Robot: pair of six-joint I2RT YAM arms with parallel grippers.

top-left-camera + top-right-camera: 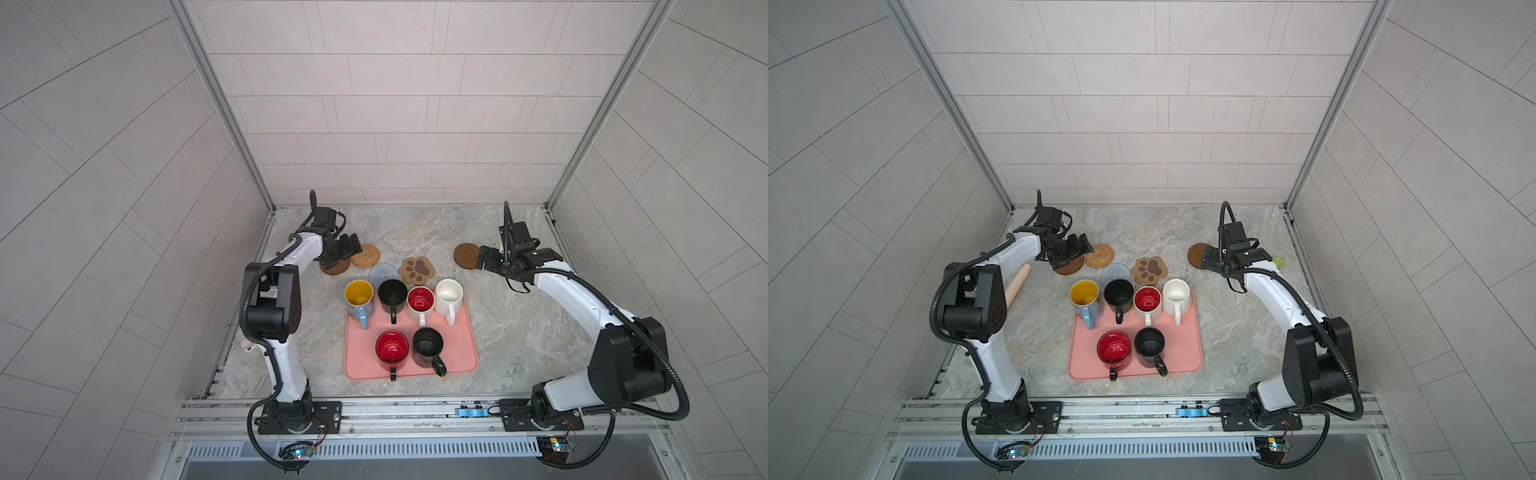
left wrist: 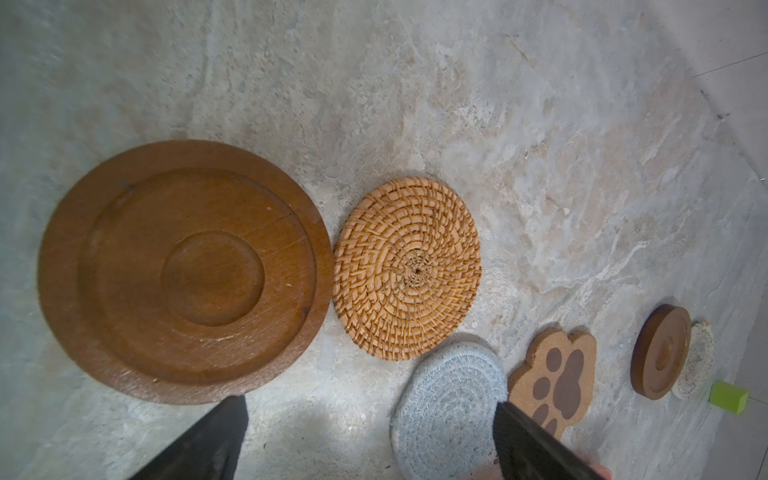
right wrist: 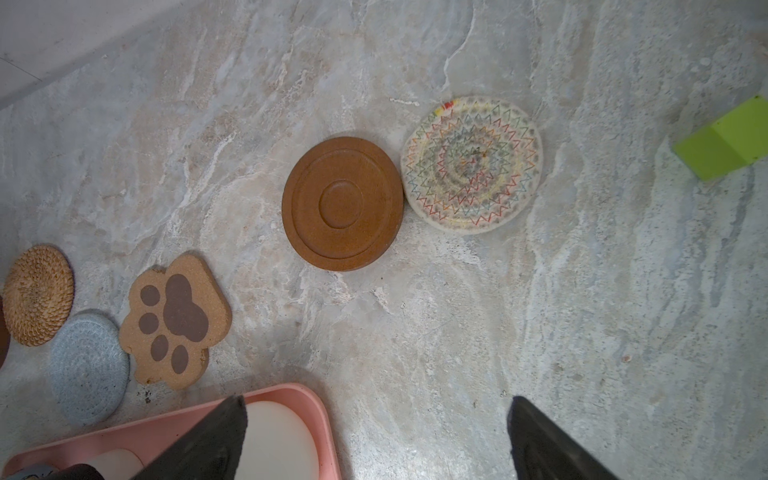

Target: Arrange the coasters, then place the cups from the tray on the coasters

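Your left pincer (image 2: 368, 405) is wide open and holds nothing. It hangs over the counter (image 2: 457, 104) at the far left, just above the first brown wooden coaster (image 2: 183, 270). The woven rattan coaster (image 2: 407, 268) lies right up against that one. Next come the grey-blue coaster (image 2: 449, 411) and the paw coaster (image 2: 557, 382), side by side and closer to the tray.

Your right pincer (image 3: 376, 401) is wide open too, with nothing in it. It hangs at the far right, near the second brown wooden coaster (image 3: 343, 203). That one touches the whitish coaster (image 3: 471, 164). A small green block (image 3: 723, 141) lies a bit past it.

All six coasters lie flat on the counter, in a loose row behind the pink tray (image 1: 457, 353). Every cup stands upright on the tray. In the back row, from left to right, you have the light blue cup (image 1: 358, 293), the black cup (image 1: 392, 291), the white cup with red inside (image 1: 420, 300) and the plain white cup (image 1: 449, 291). In front stand the red cup (image 1: 392, 348) and the second black cup (image 1: 428, 345).
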